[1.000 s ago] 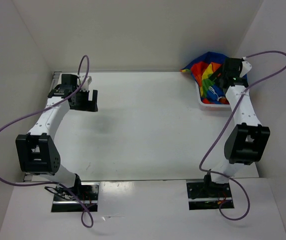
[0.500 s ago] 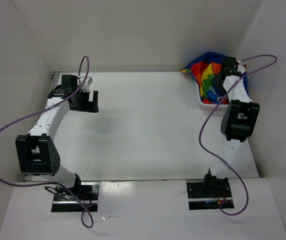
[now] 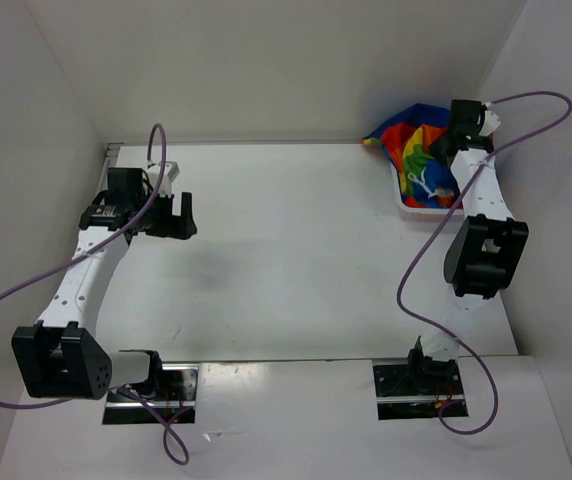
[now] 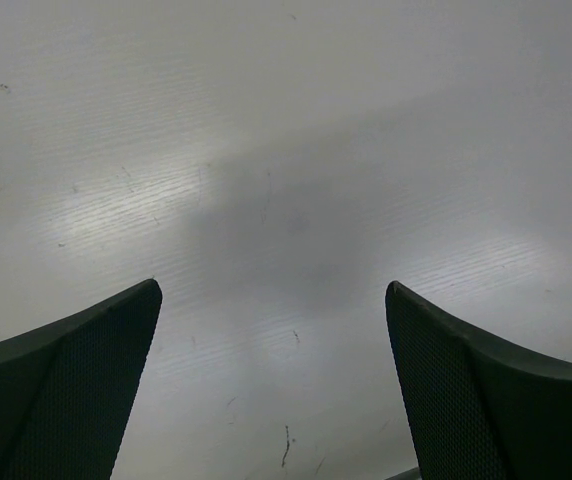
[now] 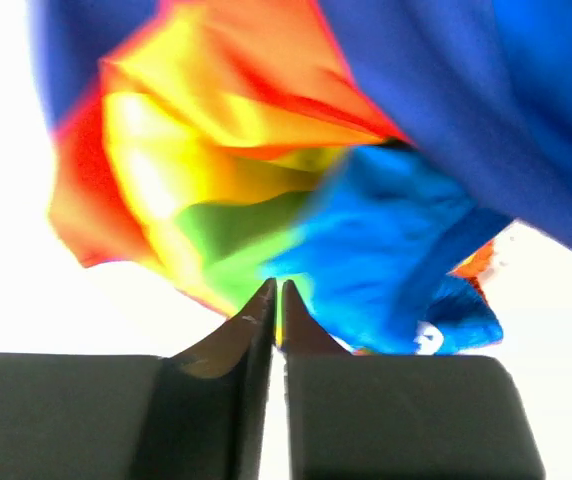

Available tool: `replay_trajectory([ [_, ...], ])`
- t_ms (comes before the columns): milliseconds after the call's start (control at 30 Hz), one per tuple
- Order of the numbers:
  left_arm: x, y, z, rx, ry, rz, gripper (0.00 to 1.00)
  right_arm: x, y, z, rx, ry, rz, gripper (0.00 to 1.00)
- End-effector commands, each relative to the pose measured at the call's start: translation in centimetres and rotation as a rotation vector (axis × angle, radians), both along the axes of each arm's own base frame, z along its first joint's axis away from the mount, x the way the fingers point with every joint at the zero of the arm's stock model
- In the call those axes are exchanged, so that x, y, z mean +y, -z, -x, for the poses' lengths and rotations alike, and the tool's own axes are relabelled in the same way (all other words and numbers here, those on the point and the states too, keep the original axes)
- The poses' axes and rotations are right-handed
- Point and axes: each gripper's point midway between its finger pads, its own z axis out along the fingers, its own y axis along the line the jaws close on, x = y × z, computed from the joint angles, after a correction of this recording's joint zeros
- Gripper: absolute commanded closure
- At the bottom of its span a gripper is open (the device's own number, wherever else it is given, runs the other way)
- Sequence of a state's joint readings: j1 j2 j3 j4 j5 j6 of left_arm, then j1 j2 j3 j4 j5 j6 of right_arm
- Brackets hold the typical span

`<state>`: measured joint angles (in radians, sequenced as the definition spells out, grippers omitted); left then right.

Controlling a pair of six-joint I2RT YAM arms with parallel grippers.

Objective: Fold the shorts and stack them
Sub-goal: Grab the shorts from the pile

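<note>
The rainbow-striped shorts (image 3: 418, 138) lie crumpled in the white basket (image 3: 414, 206) at the table's far right corner, with a white drawstring showing on top. My right gripper (image 3: 444, 152) hovers above the pile. In the right wrist view its jaws (image 5: 276, 292) are nearly shut with nothing between them, the shorts (image 5: 266, 170) beyond. My left gripper (image 3: 188, 213) hovers over the bare table at the far left, apart from the shorts. Its jaws (image 4: 274, 300) stand wide open with only tabletop between them.
White walls close the table in on the left, back and right. The basket sits tight against the right wall. Purple cables loop off both arms. Both arm bases are bolted at the near edge.
The right gripper has shifted slightly toward the back above the basket and closed its jaws. The left arm's elbow has swung toward the near edge, its gripper shifting slightly nearer.
</note>
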<state>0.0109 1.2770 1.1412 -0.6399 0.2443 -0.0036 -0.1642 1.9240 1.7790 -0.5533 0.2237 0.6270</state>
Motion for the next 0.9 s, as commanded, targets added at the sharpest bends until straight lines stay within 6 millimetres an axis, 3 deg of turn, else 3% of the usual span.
replay_trajectory([
  [0,-1.3,-1.4,0.5,-0.06,0.057,0.055,0.01,0.6,-8.7,1.4,-0.187,-0.021,0.054,0.72],
  [100,-2.0,-3.2,1.4,-0.123,0.09,0.084,0.01,0.6,-7.9,3.3,-0.157,-0.027,0.073,0.0],
  [167,-2.4,-4.1,1.5,-0.167,0.108,0.096,0.01,0.3,-6.4,4.3,-0.106,-0.026,0.075,0.0],
  [200,-2.4,-4.8,1.7,-0.192,0.109,0.095,0.01,-0.2,-6.6,4.8,-0.099,-0.001,0.092,0.0],
  [300,-2.4,-4.8,2.0,-0.195,0.109,0.095,0.01,-1.9,-5.1,6.2,-0.061,0.089,0.089,0.0],
  [367,-2.7,-4.7,2.3,-0.196,0.118,0.096,0.01,-3.2,-5.2,6.4,-0.084,0.112,0.088,0.0],
  [467,-2.1,-4.0,2.3,-0.184,0.092,0.072,0.01,-2.8,-3.7,4.7,-0.08,0.065,0.041,0.0],
  [500,-1.9,-3.8,2.4,-0.174,0.083,0.064,0.01,-2.7,-1.6,3.6,-0.038,0.041,0.025,0.0],
  [600,-1.9,-3.2,2.4,-0.156,0.082,0.065,0.01,-1.7,0.3,1.6,-0.007,-0.011,-0.015,0.0],
  [633,-1.9,-2.8,2.6,-0.145,0.082,0.065,0.01,-1.4,2.0,1.3,0.023,-0.026,-0.035,0.05],
  [667,-1.9,-2.6,2.3,-0.145,0.082,0.065,0.01,-0.8,1.6,0.6,-0.003,-0.046,-0.038,0.08],
  [767,-1.7,-2.1,2.0,-0.136,0.073,0.057,0.01,-0.1,3.5,0.1,0.012,-0.072,-0.077,0.24],
  [833,-1.6,-1.4,1.8,-0.115,0.065,0.052,0.01,0.1,4.0,-0.2,0.011,-0.076,-0.093,0.38],
  [867,-1.6,-1.4,1.8,-0.114,0.065,0.052,0.01,0.1,4.0,-0.2,0.01,-0.075,-0.093,0.54],
])
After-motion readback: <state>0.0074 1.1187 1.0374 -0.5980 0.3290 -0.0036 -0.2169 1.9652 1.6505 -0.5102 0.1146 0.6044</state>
